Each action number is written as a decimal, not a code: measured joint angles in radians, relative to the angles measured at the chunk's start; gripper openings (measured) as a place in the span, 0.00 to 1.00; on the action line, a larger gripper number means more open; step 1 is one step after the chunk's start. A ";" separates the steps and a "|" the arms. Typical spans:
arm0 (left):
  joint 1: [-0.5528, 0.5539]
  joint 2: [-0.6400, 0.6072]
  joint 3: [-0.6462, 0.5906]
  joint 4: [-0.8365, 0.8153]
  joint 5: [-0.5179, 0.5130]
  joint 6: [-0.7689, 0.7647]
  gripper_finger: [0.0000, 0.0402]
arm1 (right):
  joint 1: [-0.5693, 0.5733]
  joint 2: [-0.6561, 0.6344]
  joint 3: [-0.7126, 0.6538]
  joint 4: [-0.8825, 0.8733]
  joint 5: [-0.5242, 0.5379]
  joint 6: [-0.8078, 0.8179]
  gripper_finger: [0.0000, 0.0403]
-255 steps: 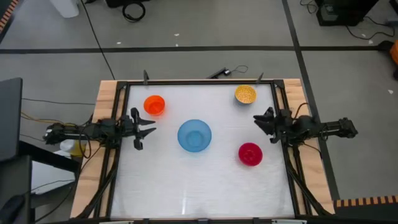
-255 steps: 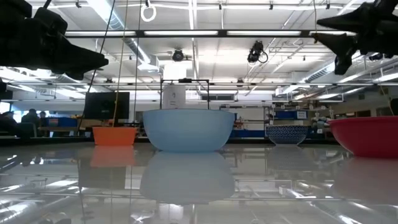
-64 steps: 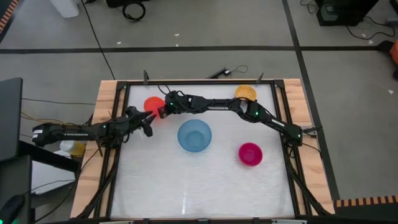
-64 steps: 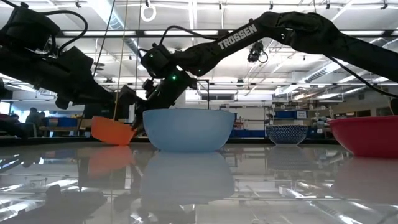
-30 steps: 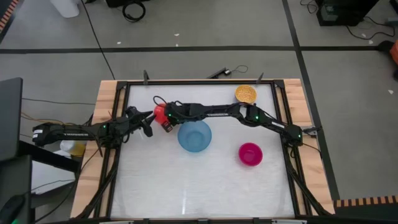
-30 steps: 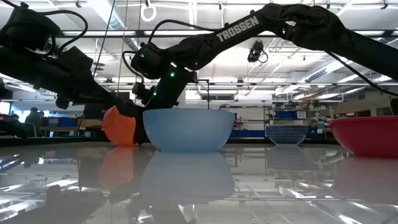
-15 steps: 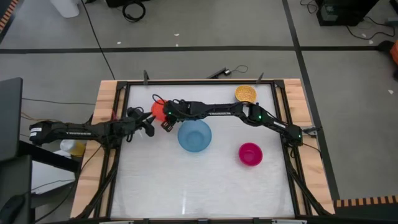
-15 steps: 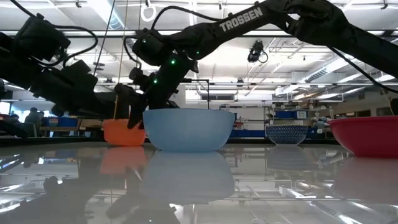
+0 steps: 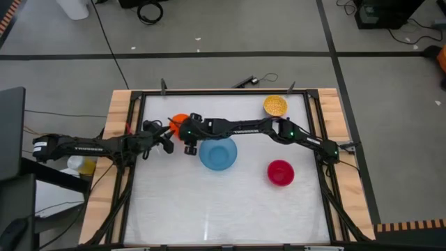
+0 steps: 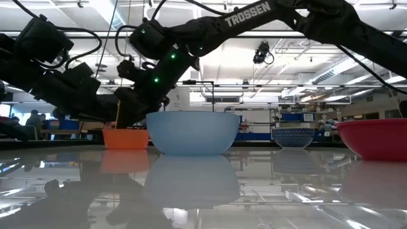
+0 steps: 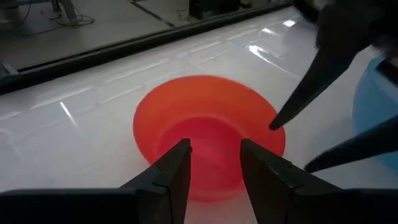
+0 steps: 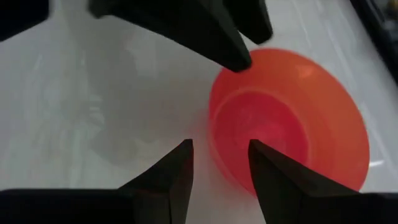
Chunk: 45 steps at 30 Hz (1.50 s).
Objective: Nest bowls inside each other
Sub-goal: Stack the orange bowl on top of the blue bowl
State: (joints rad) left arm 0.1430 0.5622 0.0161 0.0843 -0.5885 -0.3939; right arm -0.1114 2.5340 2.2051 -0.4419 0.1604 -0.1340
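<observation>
The orange bowl [image 9: 178,120] sits upright on its base on the white table, left of the larger light blue bowl [image 9: 218,153]. In the left wrist view the bowl [image 11: 205,124] lies beyond my left gripper [image 11: 216,149], which is open and comes level from the table's left. My right gripper [image 12: 221,149] is open and hangs just above the side of the orange bowl [image 12: 292,124] nearest the blue bowl. In the low view the orange bowl [image 10: 126,138] stands beside the blue bowl [image 10: 193,132]. My left gripper has one fingertip [image 12: 239,62] at the orange bowl's rim [image 12: 225,79]. Whether it touches the rim I cannot tell.
The yellow bowl [image 9: 274,106] stands at the far right and the red-magenta bowl [image 9: 280,172] at the right, nearer the front. Black rails [image 9: 132,174] frame the table. The near half of the table top [image 9: 216,209] is bare.
The orange bowl, tipped on its edge in my right gripper a second ago, has come down flat on its base. My right gripper has let go, rolled about its own line and risen a little. My left gripper has dipped slightly toward the bowl.
</observation>
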 joint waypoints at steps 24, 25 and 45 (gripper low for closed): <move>-0.002 0.000 0.101 -0.006 0.103 0.039 0.35 | -0.066 0.017 -0.047 0.022 -0.084 -0.026 0.20; -0.002 0.000 0.102 -0.006 0.103 0.039 0.35 | -0.066 0.017 -0.047 0.022 -0.083 -0.026 0.16; -0.003 0.000 0.102 -0.023 0.103 0.038 0.35 | -0.058 -0.134 -0.048 -0.227 -0.024 -0.014 0.01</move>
State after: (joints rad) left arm 0.1398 0.5617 0.1181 0.0615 -0.4850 -0.3557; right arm -0.1696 2.4004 2.1567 -0.6690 0.1365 -0.1482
